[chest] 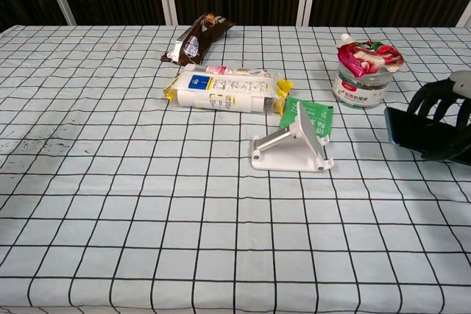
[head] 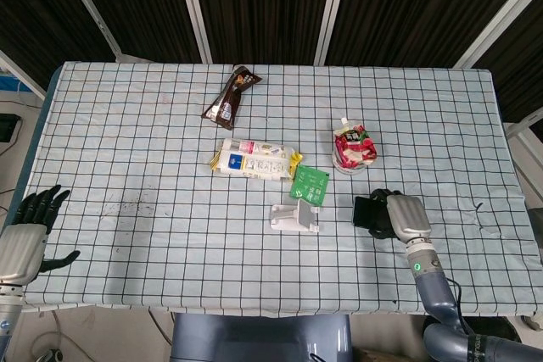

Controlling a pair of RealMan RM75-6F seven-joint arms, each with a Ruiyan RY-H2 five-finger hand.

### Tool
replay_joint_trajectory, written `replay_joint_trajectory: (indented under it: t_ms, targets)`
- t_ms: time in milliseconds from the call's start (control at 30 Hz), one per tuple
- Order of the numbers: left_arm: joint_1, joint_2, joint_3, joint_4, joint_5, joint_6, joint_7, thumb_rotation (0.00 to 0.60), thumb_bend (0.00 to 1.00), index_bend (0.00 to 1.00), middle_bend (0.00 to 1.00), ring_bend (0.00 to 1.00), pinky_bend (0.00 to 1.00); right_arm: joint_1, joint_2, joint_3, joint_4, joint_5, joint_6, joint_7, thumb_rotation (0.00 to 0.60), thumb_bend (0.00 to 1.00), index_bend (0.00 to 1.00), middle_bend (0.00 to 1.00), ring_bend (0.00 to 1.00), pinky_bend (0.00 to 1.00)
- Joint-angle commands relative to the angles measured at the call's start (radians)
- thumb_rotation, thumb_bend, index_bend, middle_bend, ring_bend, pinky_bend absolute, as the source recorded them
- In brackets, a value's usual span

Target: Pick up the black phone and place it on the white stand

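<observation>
The black phone (head: 366,211) (chest: 403,128) is lifted off the checked tablecloth, tilted, with my right hand (head: 400,217) (chest: 441,123) gripping it; dark fingers wrap its right part. It hangs just right of the white stand (head: 294,218) (chest: 289,146), which sits near the table's middle with its sloped back facing right and nothing on it. My left hand (head: 25,239) rests open at the table's front left corner, seen only in the head view.
A green packet (head: 309,184) lies right behind the stand. A red pouch on a cup (head: 353,148) stands behind the phone. A white-and-yellow snack pack (head: 253,159) and a brown bar wrapper (head: 229,97) lie further back.
</observation>
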Motion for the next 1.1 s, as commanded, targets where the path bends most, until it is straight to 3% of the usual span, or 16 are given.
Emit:
replay_joint_trajectory:
  t_ms: [33,300,567,867,1100]
  targets:
    - [0.0,-0.001,0.0,0.001,0.003,0.002,-0.004,0.6,0.0,0.0,0.0,0.0,0.0,-0.012,0.027,0.037,-0.043,-0.009,0.017,0.062,0.6,0.4,0.87,0.8,0.59,0.47]
    - [0.003,-0.008,-0.004,0.008,0.011,0.018,-0.014,0.6,0.0,0.0,0.0,0.0,0.0,-0.039,0.071,0.09,-0.135,-0.023,0.006,0.248,0.6,0.4,0.87,0.79,0.59,0.47]
    - [0.006,-0.015,-0.008,0.016,0.014,0.031,-0.019,0.6,0.0,0.0,0.0,0.0,0.0,-0.059,0.11,0.113,-0.182,-0.162,-0.096,0.62,0.6,0.39,0.87,0.79,0.58,0.47]
    - [0.01,-0.027,-0.013,0.025,0.014,0.046,-0.016,0.6,0.0,0.0,0.0,0.0,0.0,-0.081,0.01,0.105,-0.096,-0.309,-0.008,0.851,0.6,0.36,0.87,0.79,0.56,0.47]
    - [0.01,-0.034,-0.016,0.028,0.012,0.047,-0.008,0.6,0.0,0.0,0.0,0.0,0.0,-0.079,-0.075,0.1,-0.04,-0.346,0.049,0.905,0.6,0.36,0.87,0.79,0.56,0.47]
